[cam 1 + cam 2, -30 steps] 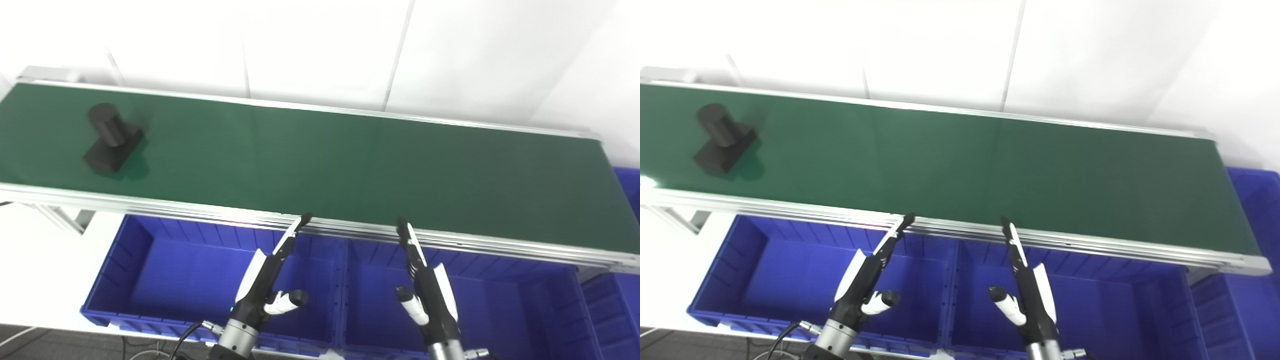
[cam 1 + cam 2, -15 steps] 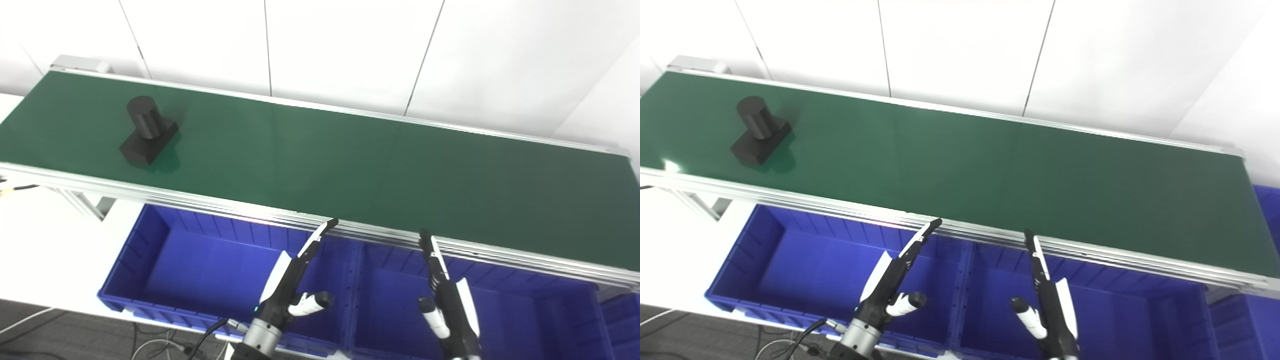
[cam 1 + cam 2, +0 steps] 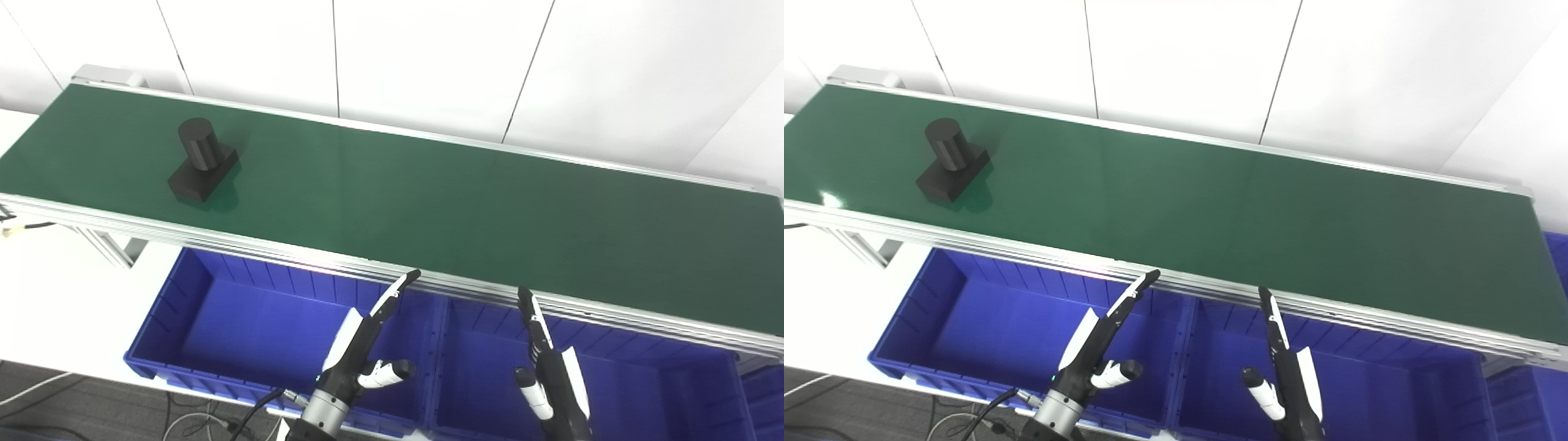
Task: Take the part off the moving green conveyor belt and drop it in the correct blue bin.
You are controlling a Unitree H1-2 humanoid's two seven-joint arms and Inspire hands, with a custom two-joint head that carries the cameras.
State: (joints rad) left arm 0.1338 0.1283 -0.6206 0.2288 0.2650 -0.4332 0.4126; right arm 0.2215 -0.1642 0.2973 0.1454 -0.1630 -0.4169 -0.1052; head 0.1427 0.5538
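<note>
A: Where was the part?
B: Black part [image 3: 202,168], a cylinder standing on a flat block, sat on the green belt [image 3: 429,202] near its left end, well apart from both hands.
A: Hands?
B: Left hand [image 3: 367,343] and right hand [image 3: 548,367] both empty, fingers straight, thumbs out, hovering over the blue bins [image 3: 202,306] just below the belt's near rail.
A: How to do the grab well?
B: Probably the left hand was best placed. Bring it up over the belt, thumb and fingers spread wide, and close across the cylinder. The flat block looked harder to pinch. Which bin was correct, couldn't tell.
</note>
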